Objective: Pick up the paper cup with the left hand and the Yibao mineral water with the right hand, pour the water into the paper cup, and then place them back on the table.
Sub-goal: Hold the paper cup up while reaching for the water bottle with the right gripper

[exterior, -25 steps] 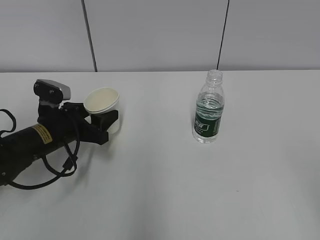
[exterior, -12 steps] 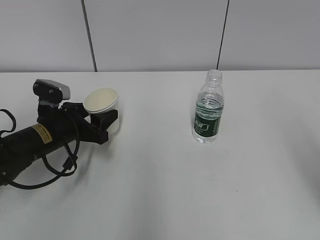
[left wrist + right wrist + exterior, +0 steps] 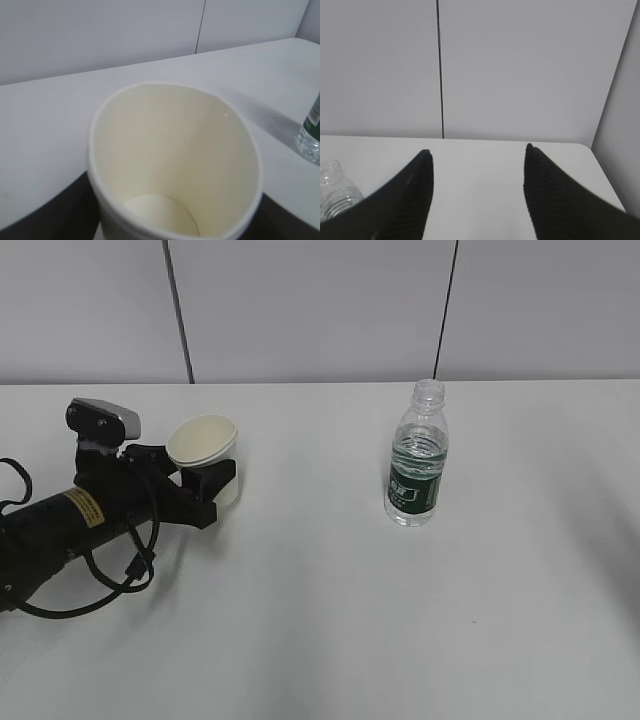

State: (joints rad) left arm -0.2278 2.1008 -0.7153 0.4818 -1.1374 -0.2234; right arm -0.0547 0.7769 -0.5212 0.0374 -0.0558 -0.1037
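Note:
The cream-white paper cup (image 3: 203, 443) stands at the left of the white table (image 3: 340, 620), slightly tilted, empty inside in the left wrist view (image 3: 175, 165). My left gripper (image 3: 205, 482) holds the cup, with black fingers on both sides and the rim pressed oval. The Yibao mineral water bottle (image 3: 417, 465) stands upright right of centre, uncapped, partly filled, apart from both grippers. Its edge shows in the left wrist view (image 3: 312, 132) and the right wrist view (image 3: 335, 192). My right gripper (image 3: 477, 152) is open and empty, to the right of the bottle, out of the exterior view.
A grey panelled wall (image 3: 320, 310) runs behind the table's far edge. The table's right far corner (image 3: 582, 145) shows in the right wrist view. A black cable (image 3: 110, 585) loops under the left arm.
The left gripper with the cup has not moved. The bottle has not moved.

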